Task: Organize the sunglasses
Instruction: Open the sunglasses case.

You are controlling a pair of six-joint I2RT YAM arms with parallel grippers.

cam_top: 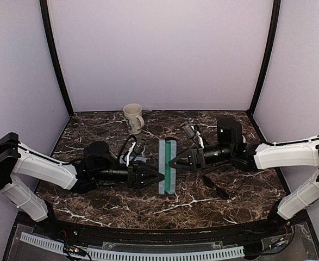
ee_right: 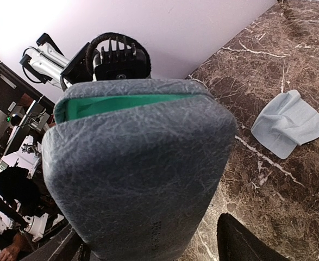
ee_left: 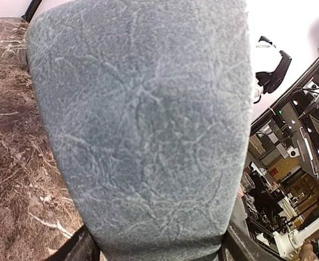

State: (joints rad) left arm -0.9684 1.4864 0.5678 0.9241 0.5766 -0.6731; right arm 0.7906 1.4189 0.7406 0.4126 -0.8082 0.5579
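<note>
Got a grey-blue glasses case (cam_top: 168,149) held up in the air smack over the middle of the table (cam_top: 94,130), running from near side to far side; cracked open a bit too, with green lining (ee_right: 121,103) peeking out along the top in the right wrist view; seeing the left gripper (cam_top: 157,178) stretched in from the left edge and clamped on that case toward its nearer end; pretty much nothing but grey leathery texture in the left wrist view, with dark fingers (ee_left: 84,247) snug against both sides at the bottom; got the right gripper (cam_top: 173,162) at the opposite face of the case, jaws spread around it rather than pinching; can make out a sliver of bare marble between the case and one finger (ee_right: 246,242) in the right wrist view.

As for the sunglasses (cam_top: 218,189): only finding one dark shape lying on the table right of the case, toward the near edge, tucked under the right arm; probably the black-framed pair, but too small and shadowy to swear by; can't place the thin brownish pair from these views.

Also spotting a cream mug (cam_top: 133,118) upright near the far edge, a little left of the middle, well apart from the rest; plus a crumpled pale-blue cloth (cam_top: 139,160) on the table just left of the case, behind the left gripper.
</note>
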